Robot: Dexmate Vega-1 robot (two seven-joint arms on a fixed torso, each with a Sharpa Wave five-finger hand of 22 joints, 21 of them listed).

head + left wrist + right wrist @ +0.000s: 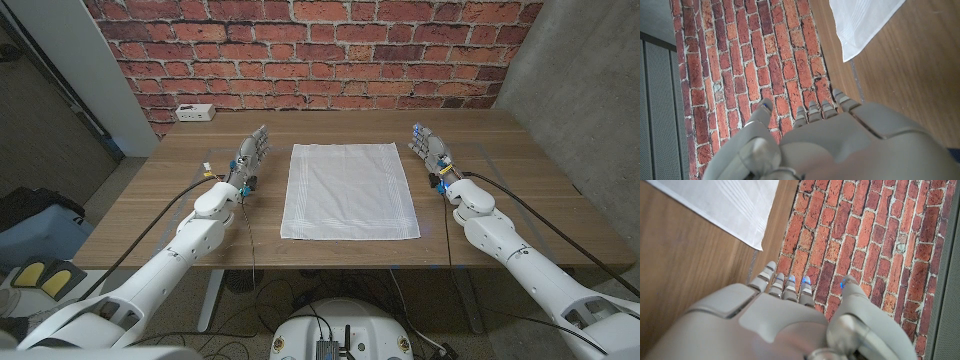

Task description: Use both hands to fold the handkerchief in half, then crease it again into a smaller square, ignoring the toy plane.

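Cloth position: I see the handkerchief (349, 190) spread flat and unfolded at mid-table (530, 190), its sides about equal.
Left hand: my left hand (250, 157) stands beside the cloth's left edge near the far corner, apart from it, fingers extended and holding nothing.
Right hand: my right hand (431, 150) mirrors it off the right edge, fingers likewise extended, empty.
Wrist check: each wrist view shows a cloth corner (847, 55) lying flush on the wood ahead of the fingers.
Material: I judge it thin, light and limp; it will drape and will not hold shape when lifted.
Surface: the wood looks smooth, so I expect the cloth to slide if pushed rather than pinched.
Grasp points: I would pinch the two far corners, one per hand.
Risk: uneven lift would skew the fold line.
Progress: no fold made yet.
Other: a white box (194, 112) sits at the far-left edge.
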